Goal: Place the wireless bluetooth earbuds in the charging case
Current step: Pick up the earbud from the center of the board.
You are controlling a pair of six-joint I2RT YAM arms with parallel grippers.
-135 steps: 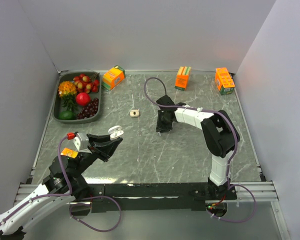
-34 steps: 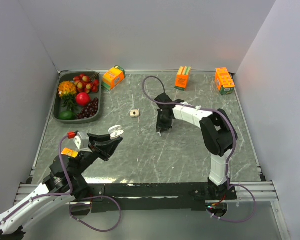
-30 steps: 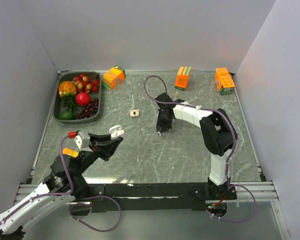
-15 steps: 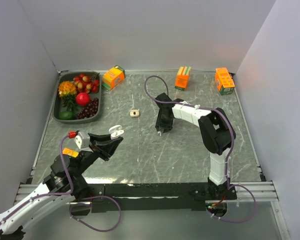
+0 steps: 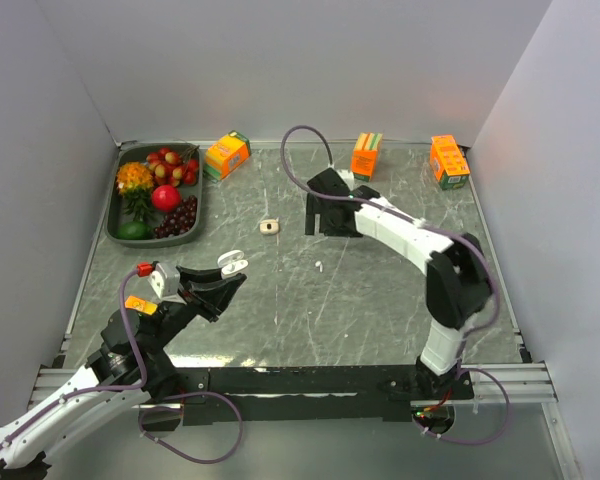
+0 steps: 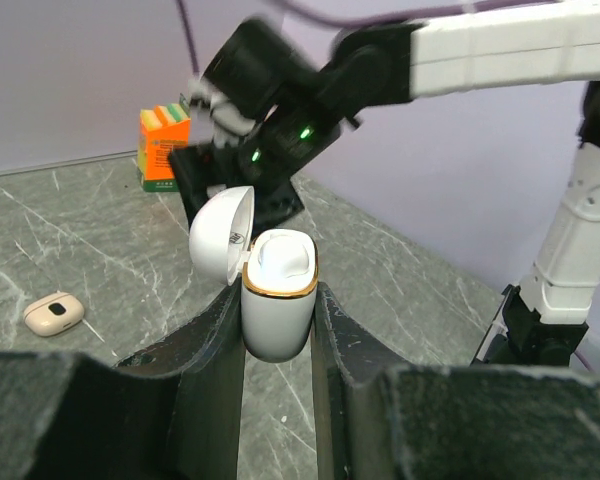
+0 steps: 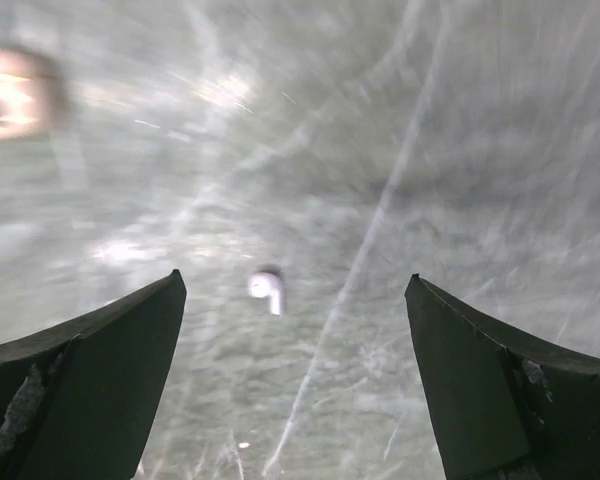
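At the far left of the table (image 5: 280, 320) sits a dark tray (image 5: 113, 215) filled with fruit. Near the front left, the left gripper (image 6: 278, 318) has its jaws pressed against both sides of a white charging case (image 6: 277, 300) and holds it upright above the table. The case's lid is swung open to its left, a gold band runs round its rim, and its white insert faces up.

Behind it, near the back wall, an orange carton (image 5: 227, 155) stands just right of the tray. A small tan case (image 5: 270, 226) with a dark spot at its centre lies flat on the table, between the left gripper and the right gripper (image 5: 321, 224).

One white earbud (image 5: 319, 266) lies alone on the bare table near the middle, touching nothing. The right wrist view, which is blurred, shows it between and below the two dark fingers (image 7: 90, 380). The right jaws are spread wide and hold nothing. In the top view this gripper hangs just behind the earbud.

Two more orange cartons (image 5: 365, 155) (image 5: 448, 162) stand along the back edge at the right.
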